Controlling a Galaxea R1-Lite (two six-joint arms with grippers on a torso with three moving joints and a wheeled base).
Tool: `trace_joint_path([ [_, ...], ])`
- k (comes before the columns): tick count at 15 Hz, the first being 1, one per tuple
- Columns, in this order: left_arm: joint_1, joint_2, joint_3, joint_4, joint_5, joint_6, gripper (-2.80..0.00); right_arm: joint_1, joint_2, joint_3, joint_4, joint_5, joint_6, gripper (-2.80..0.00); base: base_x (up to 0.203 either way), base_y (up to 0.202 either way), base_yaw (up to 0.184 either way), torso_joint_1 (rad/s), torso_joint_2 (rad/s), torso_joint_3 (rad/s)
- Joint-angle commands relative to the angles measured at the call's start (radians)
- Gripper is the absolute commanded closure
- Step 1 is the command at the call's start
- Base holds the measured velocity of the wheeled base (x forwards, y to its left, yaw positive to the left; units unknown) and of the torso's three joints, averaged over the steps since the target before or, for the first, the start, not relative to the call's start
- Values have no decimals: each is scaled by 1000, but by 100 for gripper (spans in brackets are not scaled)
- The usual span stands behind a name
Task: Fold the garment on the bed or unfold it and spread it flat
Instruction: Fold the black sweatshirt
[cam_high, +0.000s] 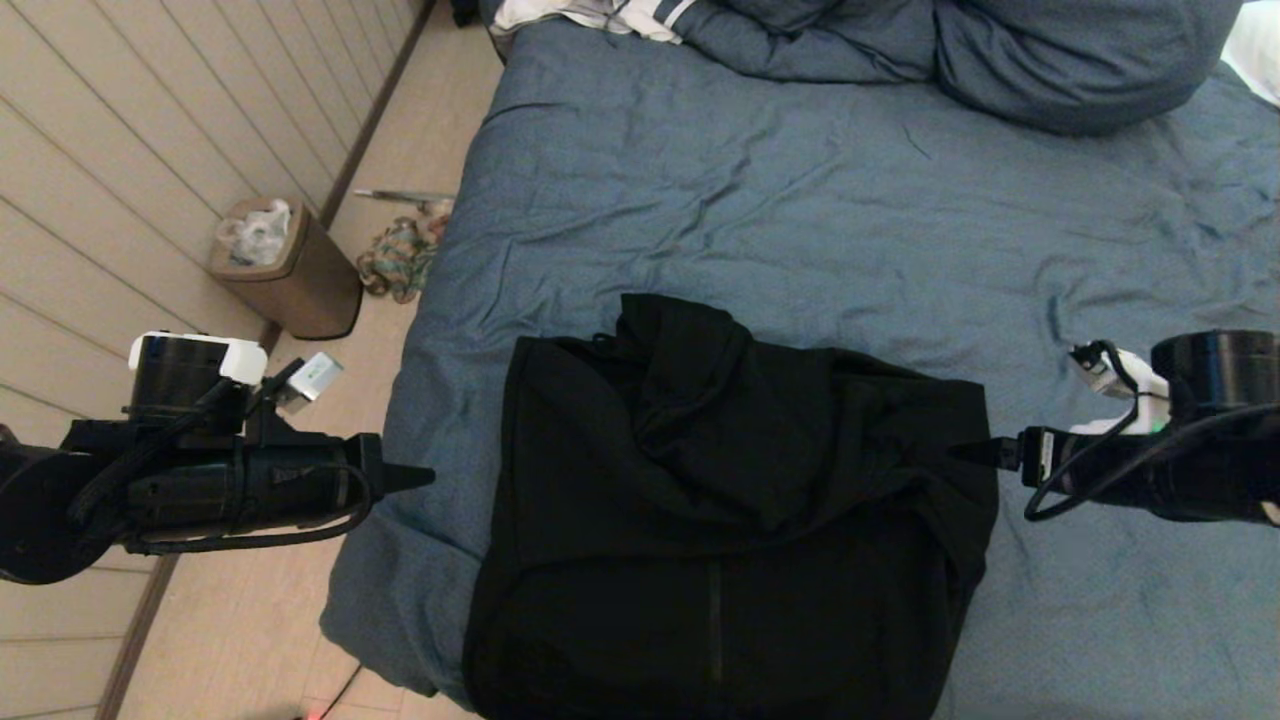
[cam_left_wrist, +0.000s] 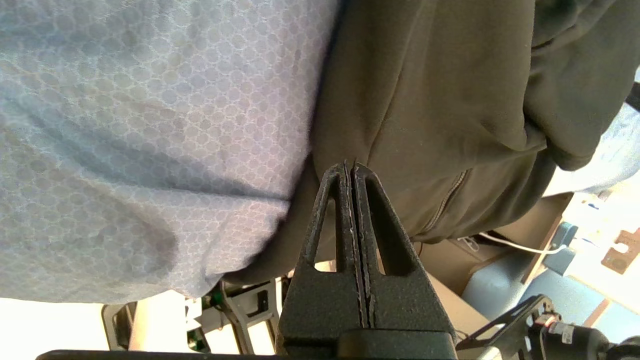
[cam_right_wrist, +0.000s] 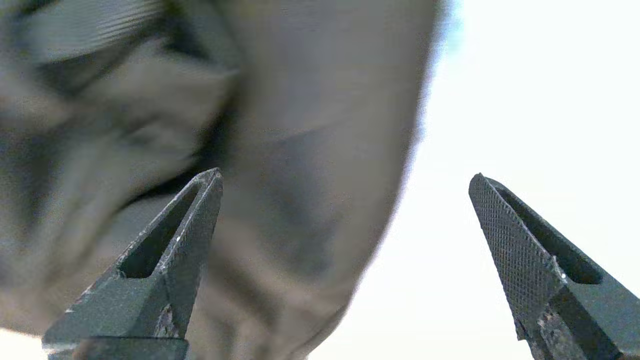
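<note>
The black hooded garment (cam_high: 730, 510) lies folded into a rough rectangle on the near part of the blue bed (cam_high: 820, 210), its lower hem hanging over the bed's front edge. The hood is bunched on top. My left gripper (cam_high: 425, 477) hovers just off the garment's left side, shut with nothing between its fingers; its wrist view shows the garment (cam_left_wrist: 440, 100) and its zip beyond the tips (cam_left_wrist: 350, 165). My right gripper (cam_high: 960, 452) sits at the garment's right edge, open, with the garment (cam_right_wrist: 280, 150) between and beyond its tips (cam_right_wrist: 345, 175).
Blue pillows (cam_high: 1000, 50) and a white striped cloth (cam_high: 600, 15) lie at the head of the bed. On the floor to the left stand a brown bin (cam_high: 285, 265) and a multicoloured rag (cam_high: 400, 258) by the panelled wall.
</note>
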Motion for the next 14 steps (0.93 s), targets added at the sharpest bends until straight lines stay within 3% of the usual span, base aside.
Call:
trace_joint_path([
  [1,0,-1,0,-2,-3,-2,0,-25,75,-27,0,4,3,-280,0,0,0,0,0,0],
  [10,0,-1,0,-2,-4,-4,0,66,170,-47,-51,1,123,-280,0,0,0,0,0,0],
  [11,0,-2,1,-2,-4,-4,0,71,181,-36,-98,-2,132,0,0,0,0,0,0,0],
  [14,0,-10,2,-2,-4,-4,0,82,219,12,-241,-24,148,0,0,0,0,0,0,0],
])
